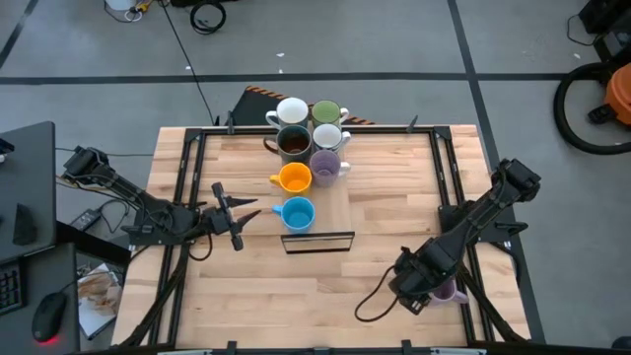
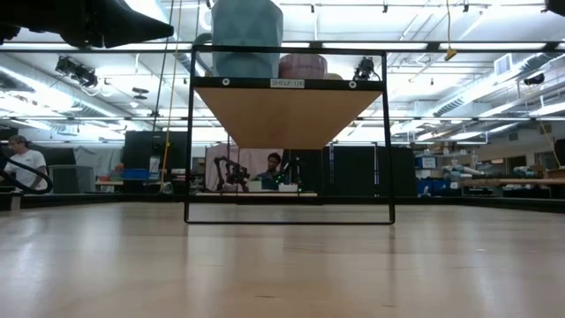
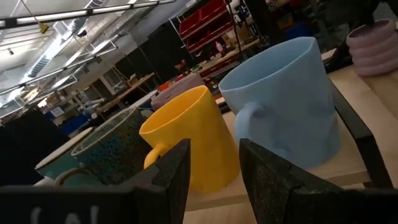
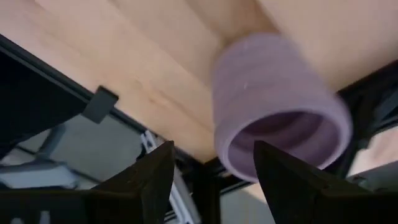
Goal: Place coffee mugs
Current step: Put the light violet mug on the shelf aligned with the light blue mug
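Wooden counter [image 1: 246, 296] first. Right end effector [image 4: 214, 165] partly open, holding nothing. Light purple mug [image 4: 277, 109] just ahead, standing upright, mouth up toward the fingers, near the counter's edge. Left end effector [image 1: 235, 212] open too, beside the blue mug [image 1: 295, 213].

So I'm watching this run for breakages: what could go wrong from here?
The right gripper reaches for a light purple mug at the table's right edge, partly past the frame rail; a nudge with its open fingers could tip it off. On the raised shelf, the blue mug stands near the front edge, so the open left gripper beside it could push it over. The other mugs are packed tightly, leaving little room for another.
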Controlling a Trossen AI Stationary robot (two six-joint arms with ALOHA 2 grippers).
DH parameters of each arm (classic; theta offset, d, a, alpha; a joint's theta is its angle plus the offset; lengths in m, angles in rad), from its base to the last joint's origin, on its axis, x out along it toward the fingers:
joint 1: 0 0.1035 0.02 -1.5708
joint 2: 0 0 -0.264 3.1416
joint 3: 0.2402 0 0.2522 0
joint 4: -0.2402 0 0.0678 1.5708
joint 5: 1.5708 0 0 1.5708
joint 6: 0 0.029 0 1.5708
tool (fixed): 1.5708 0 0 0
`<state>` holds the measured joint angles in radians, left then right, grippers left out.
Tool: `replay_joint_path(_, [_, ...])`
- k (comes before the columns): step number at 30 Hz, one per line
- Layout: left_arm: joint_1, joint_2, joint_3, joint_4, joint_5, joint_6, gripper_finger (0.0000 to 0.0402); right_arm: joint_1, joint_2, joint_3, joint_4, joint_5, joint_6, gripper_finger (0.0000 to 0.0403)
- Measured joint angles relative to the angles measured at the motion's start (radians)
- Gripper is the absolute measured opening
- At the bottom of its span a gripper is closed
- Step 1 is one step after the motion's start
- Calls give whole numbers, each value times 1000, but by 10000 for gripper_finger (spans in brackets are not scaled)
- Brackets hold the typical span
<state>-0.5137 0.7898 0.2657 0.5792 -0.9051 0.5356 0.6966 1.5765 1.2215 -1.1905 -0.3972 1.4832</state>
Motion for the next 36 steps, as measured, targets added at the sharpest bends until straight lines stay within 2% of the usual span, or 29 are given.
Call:
replay_joint_path(5, [7,0,0,13,1,23,144,44,-37,-106,156,-37,118,225])
replay_joint_path(11, [48,0,0,24,12,26,144,92,-11,-169,199,22,131,216])
replay_joint_path(16, [69,0,0,23,23,26,144,132,-8,-232,249,87,144,183])
replay_joint_path(21, [74,0,0,23,23,21,144,140,-8,-270,294,91,140,130])
replay_joint_path(24, [74,0,0,23,24,16,144,118,-8,-265,288,101,97,94])
replay_joint_path(29, [74,0,0,23,58,-21,144,37,-8,-235,236,197,-54,42])
replay_joint_path(36, [73,0,1,2,71,-72,144,-118,-7,-201,221,263,-318,45])
